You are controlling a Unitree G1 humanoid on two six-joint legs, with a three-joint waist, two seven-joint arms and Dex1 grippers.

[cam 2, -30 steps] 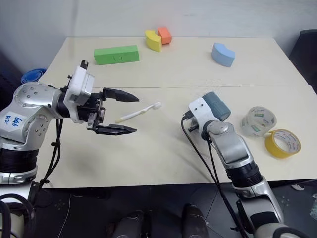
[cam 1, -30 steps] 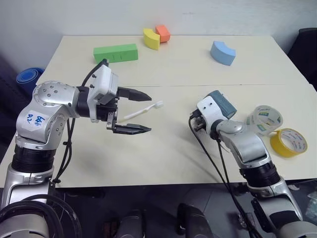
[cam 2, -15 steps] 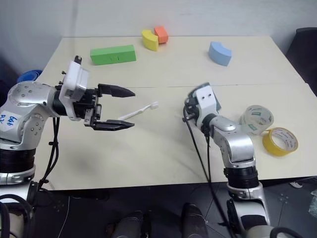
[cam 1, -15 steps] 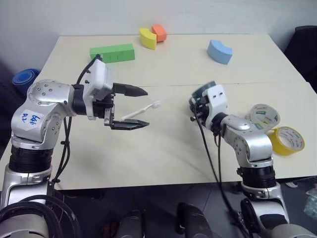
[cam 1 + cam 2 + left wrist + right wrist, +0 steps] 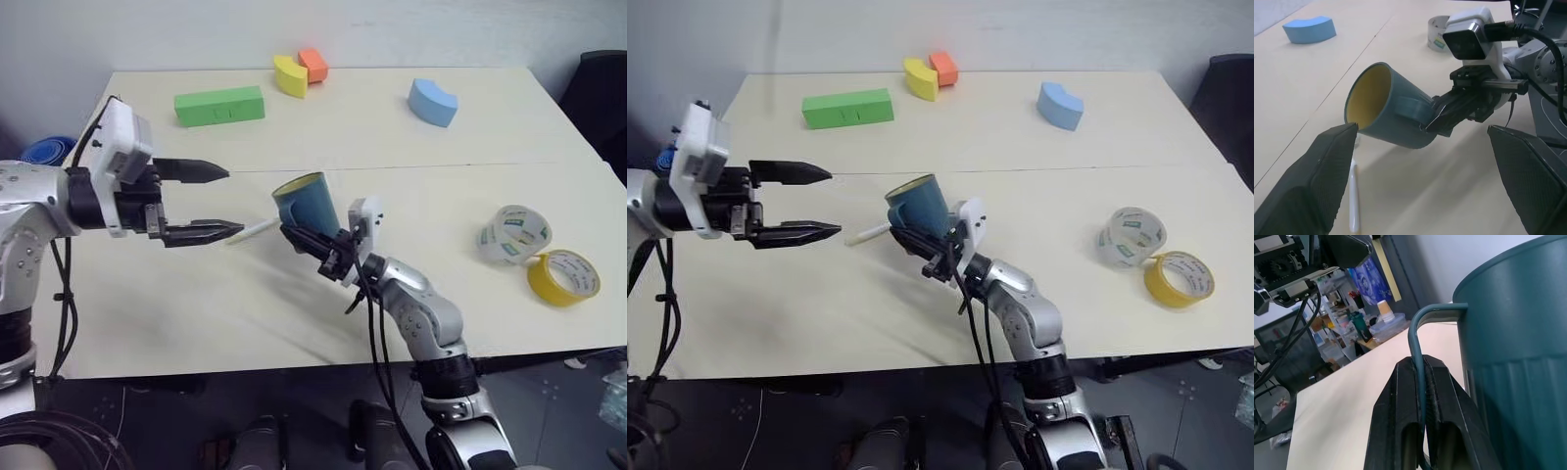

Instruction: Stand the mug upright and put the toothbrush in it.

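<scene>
While the left tool [image 5: 220,203] hangs spread, the right tool [image 5: 310,241] pinches the tilted mug [image 5: 304,200] by its handle.

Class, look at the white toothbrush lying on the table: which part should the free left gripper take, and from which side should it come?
Grip the handle of the toothbrush, probably from the left with the open left gripper. It lies flat on the table, its handle end pointing toward that gripper, while its other end runs behind the mug held by the right gripper.

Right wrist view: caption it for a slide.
Right end effector pinching the teal mug by its handle.
</scene>
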